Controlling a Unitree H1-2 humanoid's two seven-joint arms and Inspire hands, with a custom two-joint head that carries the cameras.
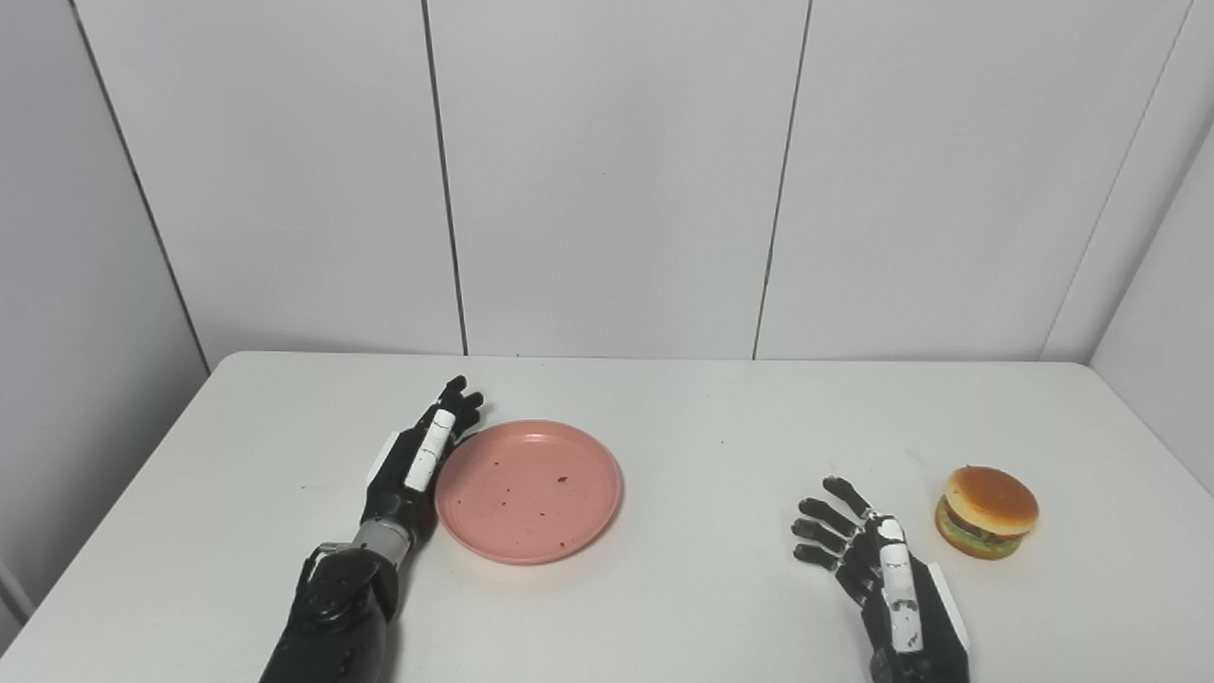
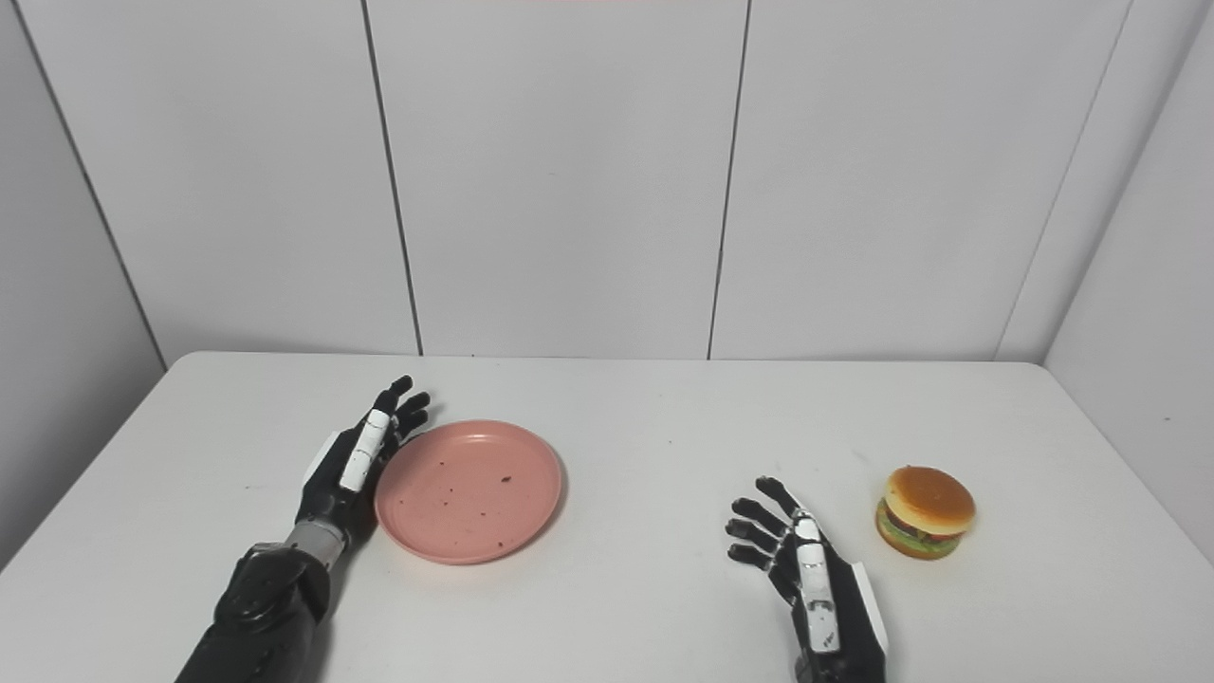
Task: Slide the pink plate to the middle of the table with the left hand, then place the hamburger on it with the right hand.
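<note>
Left eye view: left hand (image 1: 417,465), fingers straight and together, is pressing the plate (image 1: 528,491) rim, light, probably slippery; right hand (image 1: 877,560), fingers spread, is waiting beside the hamburger (image 1: 986,511).

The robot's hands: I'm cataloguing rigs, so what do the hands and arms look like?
Both the left hand and the right hand are black, with slim jointed fingers and thumb. A white panel covers each thumb and the hand's side. The left wrist has a silver-grey ring, then a glossy black forearm. No cables show.
</note>
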